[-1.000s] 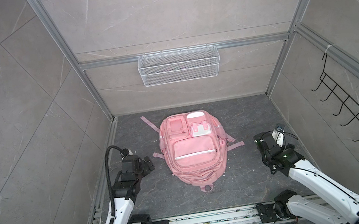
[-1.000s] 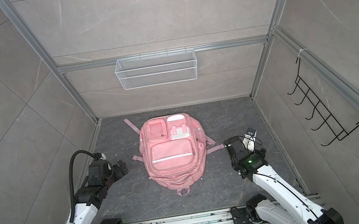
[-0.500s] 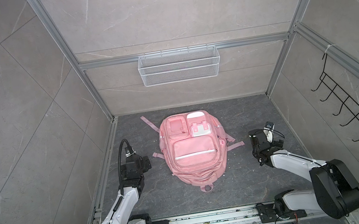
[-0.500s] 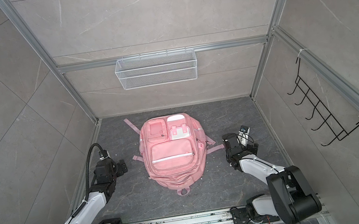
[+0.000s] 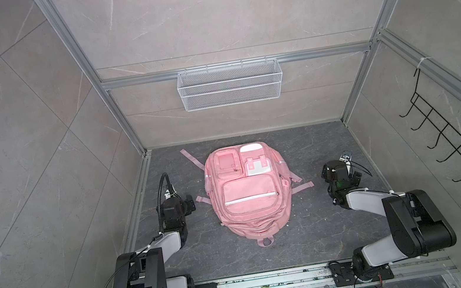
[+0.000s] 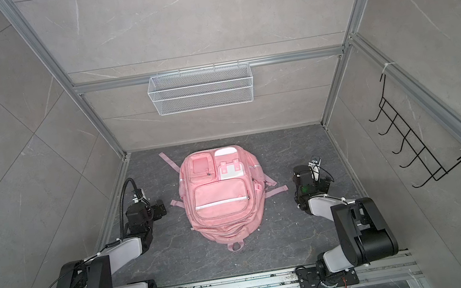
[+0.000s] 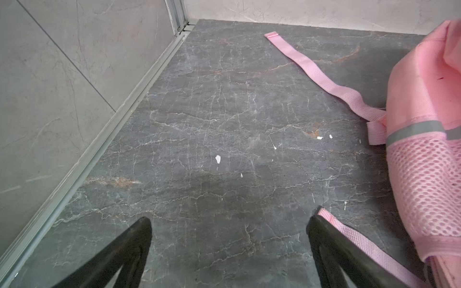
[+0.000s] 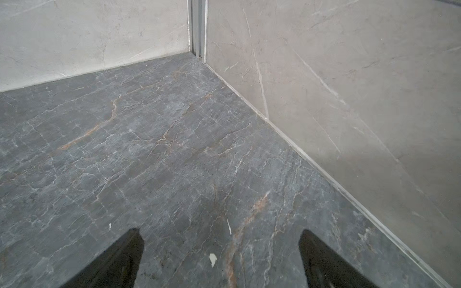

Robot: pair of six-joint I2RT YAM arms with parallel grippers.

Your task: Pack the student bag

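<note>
Left pincer (image 7: 230,218), right pincer (image 8: 220,231) spread, empty; student bag (image 5: 248,191) lies lengthwise front-to-back, loop (image 5: 264,242) toward robot.

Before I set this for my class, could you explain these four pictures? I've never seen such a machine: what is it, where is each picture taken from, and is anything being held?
It is a robot with two arms, each ending in a two-fingered hand. Two pictures look down from overhead and are nearly alike. The other two come from a camera on each wrist, looking past that hand's black fingers. A pink backpack lies pockets-up in the middle of the dark stone-look floor, with its straps splayed out. The left hand and right hand sit low on either side of it, both open and holding nothing. A white wire basket hangs on the back wall, and a black hook rack on the right wall.
</note>
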